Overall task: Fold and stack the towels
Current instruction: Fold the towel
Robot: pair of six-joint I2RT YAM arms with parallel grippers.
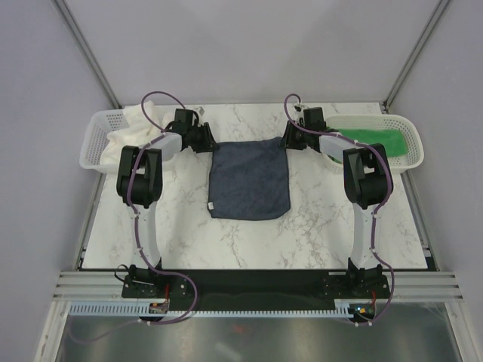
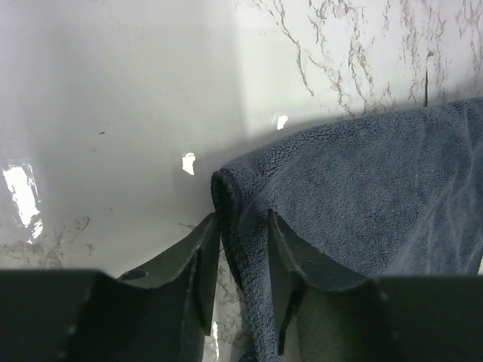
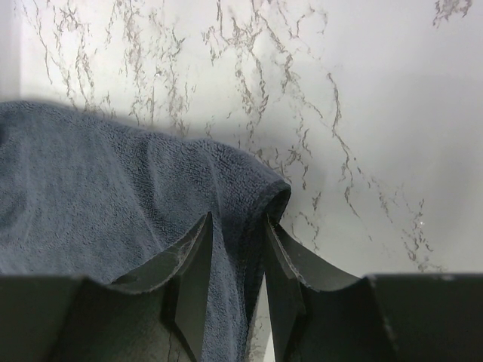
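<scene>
The navy-blue towel (image 1: 249, 181) lies flat in the middle of the marble table. My left gripper (image 1: 208, 140) is at its far left corner and my right gripper (image 1: 287, 139) at its far right corner. In the left wrist view the jaws (image 2: 243, 219) stand apart around the towel's rolled edge (image 2: 355, 188), with marble showing beside it. In the right wrist view the jaws (image 3: 238, 220) stand apart around the other corner (image 3: 113, 188). The cream-white towel (image 1: 139, 121) sits in the left basket. The green towel (image 1: 373, 139) sits in the right basket.
A white mesh basket (image 1: 90, 151) stands at the table's far left edge and another (image 1: 416, 147) at the far right edge. Grey walls close the back and sides. Both arm bases are at the near edge.
</scene>
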